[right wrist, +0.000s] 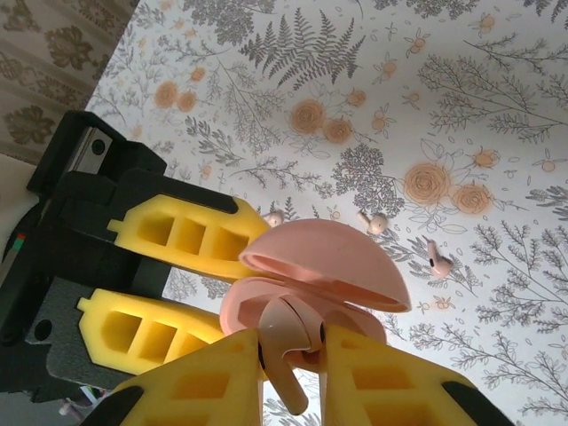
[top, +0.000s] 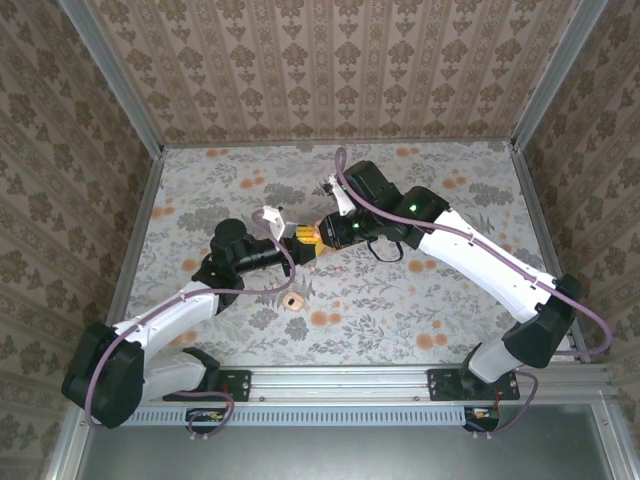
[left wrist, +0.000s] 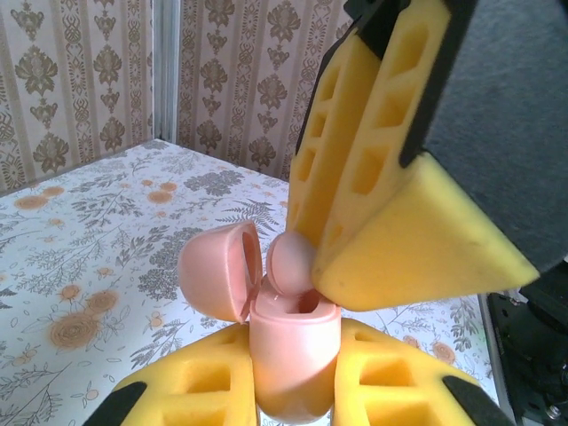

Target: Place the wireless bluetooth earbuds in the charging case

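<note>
The salmon-pink charging case (left wrist: pixel 295 351) stands upright, its lid (left wrist: pixel 220 269) hinged open to the left. My left gripper (left wrist: pixel 295 373) is shut on the case's body, holding it above the middle of the table (top: pixel 300 238). My right gripper (right wrist: pixel 291 348) comes in from the other side and is shut on a pink earbud (right wrist: pixel 291 324). The earbud's rounded head (left wrist: pixel 291 260) sits at the case's open mouth, touching the rim, with its stem pointing back between my right fingers. The yellow right fingers (left wrist: pixel 382 177) hang just over the case.
Three loose pink earbuds (right wrist: pixel 433 260) (right wrist: pixel 376 222) (right wrist: pixel 273 217) lie on the floral tabletop below the case. A small tan object (top: pixel 292 300) lies on the table nearer the arm bases. Patterned walls and metal rails (top: pixel 140 240) enclose the table.
</note>
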You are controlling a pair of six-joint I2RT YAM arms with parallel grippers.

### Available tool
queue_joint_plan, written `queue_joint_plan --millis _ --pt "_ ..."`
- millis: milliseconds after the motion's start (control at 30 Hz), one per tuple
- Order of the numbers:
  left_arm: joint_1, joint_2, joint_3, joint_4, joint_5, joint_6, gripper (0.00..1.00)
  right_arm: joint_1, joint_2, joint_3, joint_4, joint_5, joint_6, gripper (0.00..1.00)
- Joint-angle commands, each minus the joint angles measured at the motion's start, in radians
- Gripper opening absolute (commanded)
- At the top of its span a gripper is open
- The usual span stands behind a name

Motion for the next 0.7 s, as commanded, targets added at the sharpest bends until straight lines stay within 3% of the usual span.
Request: queue_joint_plan --millis 0,233,500,667 --pt "-0.006 -0.021 0.015 0.045 0.024 0.021 0.0 -0.031 -0.032 -0.051 0.075 -0.057 0.047 0.2" --pt "-0.006 -0.02 0.015 0.036 0.015 0.028 0.0 -0.093 -0.091 -0.155 0.2 -0.131 0.127 0.2" --pt "0.004 -0.034 0.023 -0.083 -0.072 0.075 0.0 -0.199 -0.2 -0.312 0.276 -0.129 0.224 0.21" --pt "0.02 -0.046 0.001 -0.096 -0.093 0.074 0.0 -0.216 -0.197 -0.422 0.33 -0.153 0.246 0.2"
